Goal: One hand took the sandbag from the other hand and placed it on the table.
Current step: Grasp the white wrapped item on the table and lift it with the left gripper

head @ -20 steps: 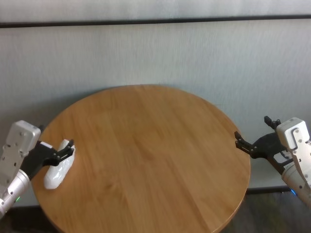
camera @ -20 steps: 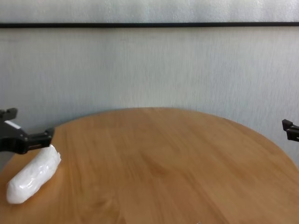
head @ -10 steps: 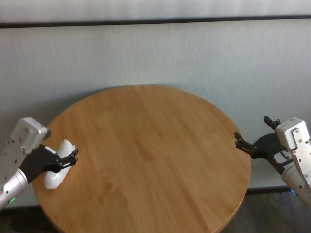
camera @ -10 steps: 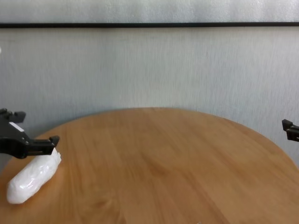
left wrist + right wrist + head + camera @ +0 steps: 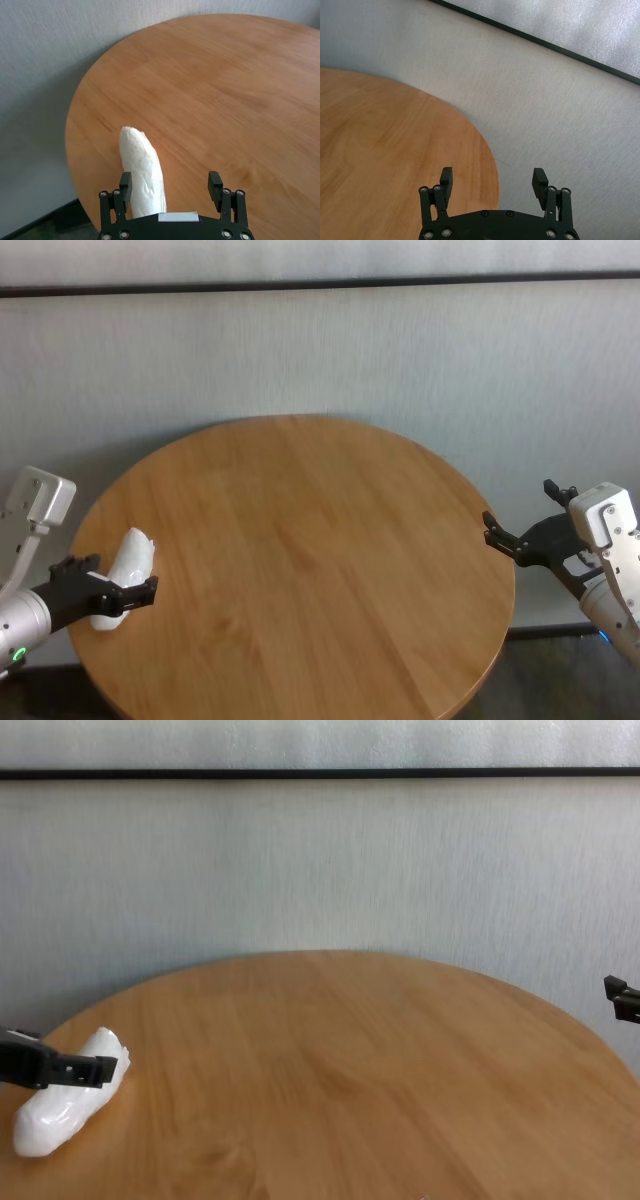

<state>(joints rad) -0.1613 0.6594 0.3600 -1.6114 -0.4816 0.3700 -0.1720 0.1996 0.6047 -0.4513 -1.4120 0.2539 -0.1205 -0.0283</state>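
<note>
The white sandbag (image 5: 122, 570) lies on the round wooden table (image 5: 300, 540) near its left edge. It also shows in the chest view (image 5: 55, 1115) and the left wrist view (image 5: 142, 167). My left gripper (image 5: 115, 578), with a green ring light, is open and low over the bag's near end. In the left wrist view (image 5: 170, 182) the bag sits against one finger, not clamped. My right gripper (image 5: 518, 508), with a blue ring light, is open and empty beyond the table's right edge. It also shows in the right wrist view (image 5: 493, 177).
A pale grey wall with a dark horizontal strip (image 5: 320, 282) stands behind the table. The table's right rim (image 5: 490, 165) lies just ahead of the right gripper. No other objects are on the tabletop.
My left gripper has dropped lower and drawn back toward the table's near left edge, its wrist turning. The sandbag has stayed in place on the table. The right arm has not moved.
</note>
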